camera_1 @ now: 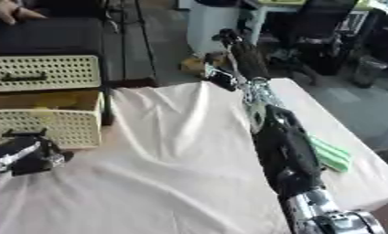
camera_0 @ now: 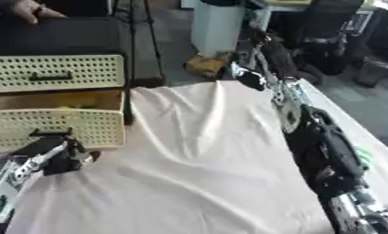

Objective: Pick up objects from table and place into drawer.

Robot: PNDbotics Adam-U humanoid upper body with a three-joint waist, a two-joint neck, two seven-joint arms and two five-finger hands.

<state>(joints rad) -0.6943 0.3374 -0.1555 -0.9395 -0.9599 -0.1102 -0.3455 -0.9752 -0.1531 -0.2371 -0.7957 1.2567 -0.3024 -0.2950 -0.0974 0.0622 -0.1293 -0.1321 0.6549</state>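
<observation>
Green object [camera_1: 329,154] lies beside the right forearm; right robot hand [camera_1: 239,50] far beyond.

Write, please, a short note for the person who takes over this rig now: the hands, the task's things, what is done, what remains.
Left hand: low at the left, by the pulled-out lower drawer; I cannot tell its fingers.
Right hand: raised past the table's far edge; fingers unclear.
Drawer: open, with something yellow inside. Upper drawer shut.
Green object lies on the white cloth, beside the right arm.
Left to do: probably put the green object into the drawer.
</observation>
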